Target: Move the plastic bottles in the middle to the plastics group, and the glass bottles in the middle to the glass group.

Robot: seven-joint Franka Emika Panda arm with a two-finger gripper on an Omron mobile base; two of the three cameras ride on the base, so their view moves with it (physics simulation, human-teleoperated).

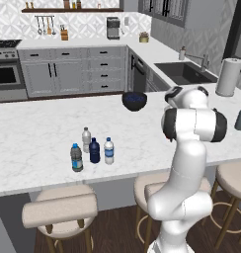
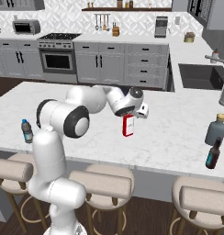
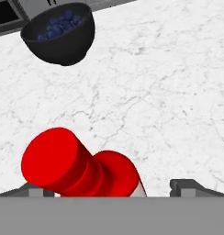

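Observation:
A bottle with a red cap and red-and-white body (image 2: 128,125) stands upright in the middle of the marble island (image 2: 178,133). My gripper (image 2: 129,116) hangs just over it, open. In the hand view the red cap (image 3: 54,158) sits between the fingertips (image 3: 187,186), nearer the left one, and neither touches it. The clear water bottle with a blue cap and blue label (image 1: 108,150) stands at the left by the plastics group: a clear bottle with a pale grey label (image 1: 86,139) and a blue-capped bottle (image 1: 76,158). A dark blue bottle (image 1: 94,150) stands among them.
Beyond the red bottle sits a dark bowl of blueberries (image 3: 58,34). A grey-blue glass bottle (image 2: 216,129) and a dark brown bottle (image 2: 213,154) stand at the island's right end. A paper towel roll (image 1: 229,76) is by the sink. Stools (image 1: 60,210) line the near edge.

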